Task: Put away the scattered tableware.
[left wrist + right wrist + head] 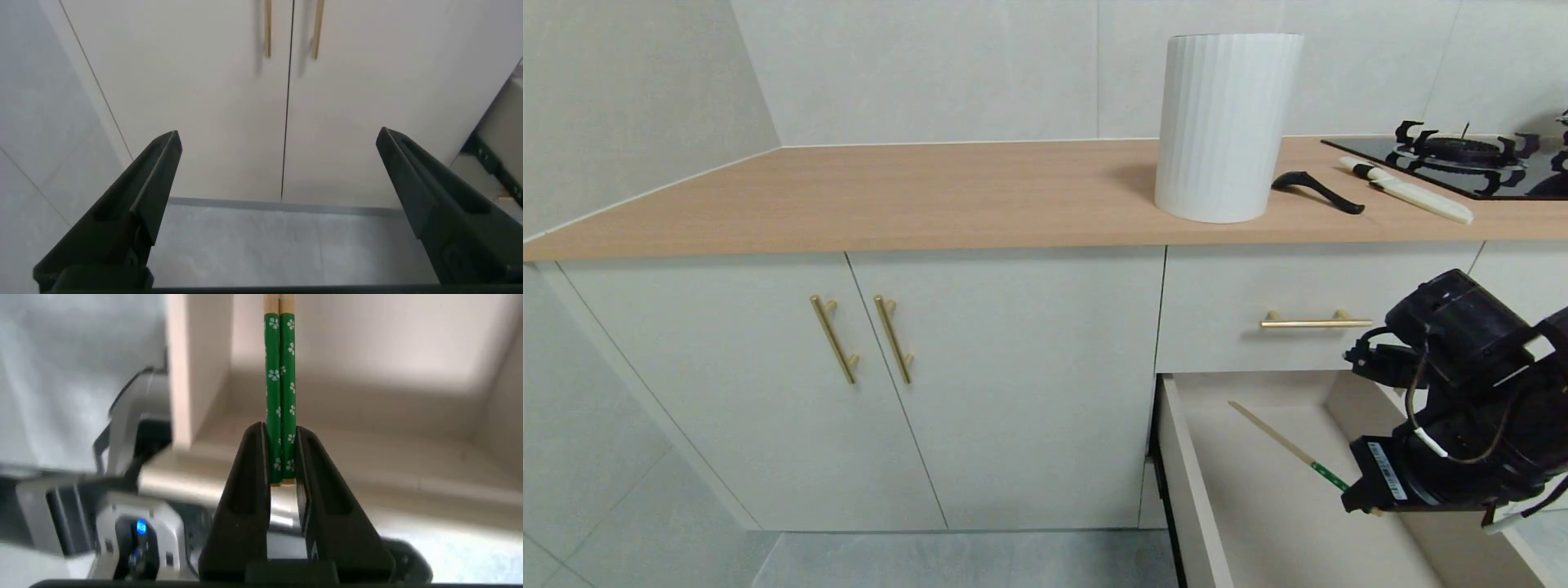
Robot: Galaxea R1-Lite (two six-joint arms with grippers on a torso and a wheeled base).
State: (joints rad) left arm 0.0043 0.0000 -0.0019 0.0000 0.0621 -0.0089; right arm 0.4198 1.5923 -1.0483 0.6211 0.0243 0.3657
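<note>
Right gripper [282, 439]: fingers [245, 490] clenched on the green flower-patterned ends of a pair of pale wooden chopsticks [1286, 445], whose bare tips slant out over the floor of the open beige drawer [1184, 482]. Left gripper [278, 143]: fingers [155, 175] spread wide with nothing between them, facing the white cabinet doors [286, 90] above the grey floor. On the wooden counter [931, 196]: tall white ribbed cylindrical container [1225, 126] upright, black curved utensil [1315, 189] just beside it, cream-bladed knife [1409, 192] farther right.

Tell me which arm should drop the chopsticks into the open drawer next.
Right. The right gripper is shut on the green-ended chopsticks, above the open drawer. The left gripper is open and empty, facing the cabinet doors off to the left.
</note>
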